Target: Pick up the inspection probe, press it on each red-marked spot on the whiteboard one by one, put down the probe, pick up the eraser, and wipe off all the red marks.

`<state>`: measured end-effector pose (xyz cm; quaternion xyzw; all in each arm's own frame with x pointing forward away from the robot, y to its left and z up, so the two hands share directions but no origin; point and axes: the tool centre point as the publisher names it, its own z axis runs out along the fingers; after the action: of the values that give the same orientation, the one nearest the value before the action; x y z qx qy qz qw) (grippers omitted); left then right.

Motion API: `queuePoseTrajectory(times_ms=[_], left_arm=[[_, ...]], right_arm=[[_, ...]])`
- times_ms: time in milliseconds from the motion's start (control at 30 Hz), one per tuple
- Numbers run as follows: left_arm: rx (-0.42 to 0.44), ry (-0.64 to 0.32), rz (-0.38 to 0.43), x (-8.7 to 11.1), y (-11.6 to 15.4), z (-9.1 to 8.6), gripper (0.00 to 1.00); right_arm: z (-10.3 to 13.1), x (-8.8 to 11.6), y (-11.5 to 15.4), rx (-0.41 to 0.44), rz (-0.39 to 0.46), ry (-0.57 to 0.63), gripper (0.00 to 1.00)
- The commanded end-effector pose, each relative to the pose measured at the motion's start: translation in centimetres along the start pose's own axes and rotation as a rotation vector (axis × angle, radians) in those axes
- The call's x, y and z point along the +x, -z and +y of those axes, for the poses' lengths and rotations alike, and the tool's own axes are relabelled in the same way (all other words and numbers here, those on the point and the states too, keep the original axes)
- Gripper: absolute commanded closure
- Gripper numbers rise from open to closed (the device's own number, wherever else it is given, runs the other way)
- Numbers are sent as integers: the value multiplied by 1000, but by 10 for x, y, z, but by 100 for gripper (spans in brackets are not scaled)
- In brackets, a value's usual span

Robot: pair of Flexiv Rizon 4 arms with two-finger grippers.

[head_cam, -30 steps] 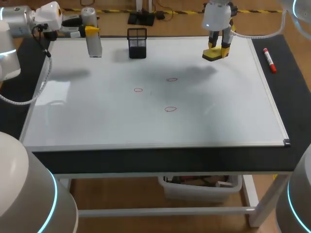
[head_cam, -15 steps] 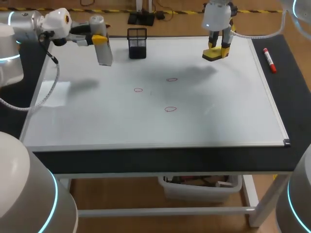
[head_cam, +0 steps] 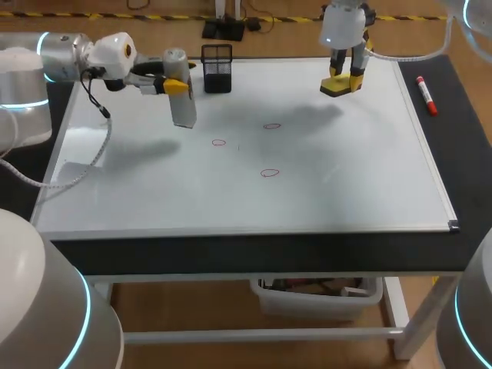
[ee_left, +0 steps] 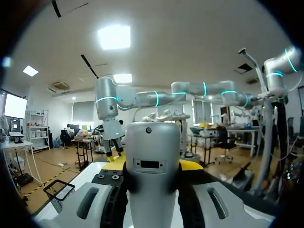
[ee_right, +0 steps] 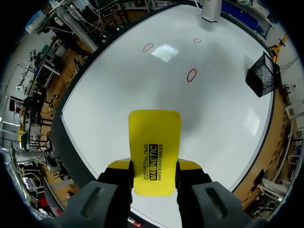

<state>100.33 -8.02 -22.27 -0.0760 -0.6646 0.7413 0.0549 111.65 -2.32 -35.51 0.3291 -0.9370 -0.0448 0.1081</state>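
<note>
Three red marks [head_cam: 269, 173] on the whiteboard [head_cam: 369, 177]; left gripper [head_cam: 175, 84] clamps the probe [head_cam: 183, 111] mid-body, hovering near them; looks rigid, smooth, probably light; right gripper [ee_right: 153, 175] pinches the eraser [ee_right: 154, 135] by its end, a stiff thin slab.

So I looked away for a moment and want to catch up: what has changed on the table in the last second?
The left tool, shut on the probe, carried it rightwards over the whiteboard, towards the basket and the red marks. The right tool with the eraser, the marks and the marker stayed put.
</note>
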Motion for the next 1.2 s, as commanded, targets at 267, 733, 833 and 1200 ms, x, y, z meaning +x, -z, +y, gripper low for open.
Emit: queuePoseTrajectory(times_ms=[267, 733, 833, 1200], left_arm=[[21, -2, 85, 0, -20, 19, 100], [12, 8, 158, -4, -39, 43, 100], [8, 20, 171, -7, -44, 49, 100], [16, 46, 190, -11, -52, 59, 100]], right_arm=[[0, 1, 3, 4, 2, 1, 100], [0, 1, 3, 4, 2, 1, 100], [0, 1, 3, 4, 2, 1, 100], [0, 1, 3, 4, 2, 1, 100]])
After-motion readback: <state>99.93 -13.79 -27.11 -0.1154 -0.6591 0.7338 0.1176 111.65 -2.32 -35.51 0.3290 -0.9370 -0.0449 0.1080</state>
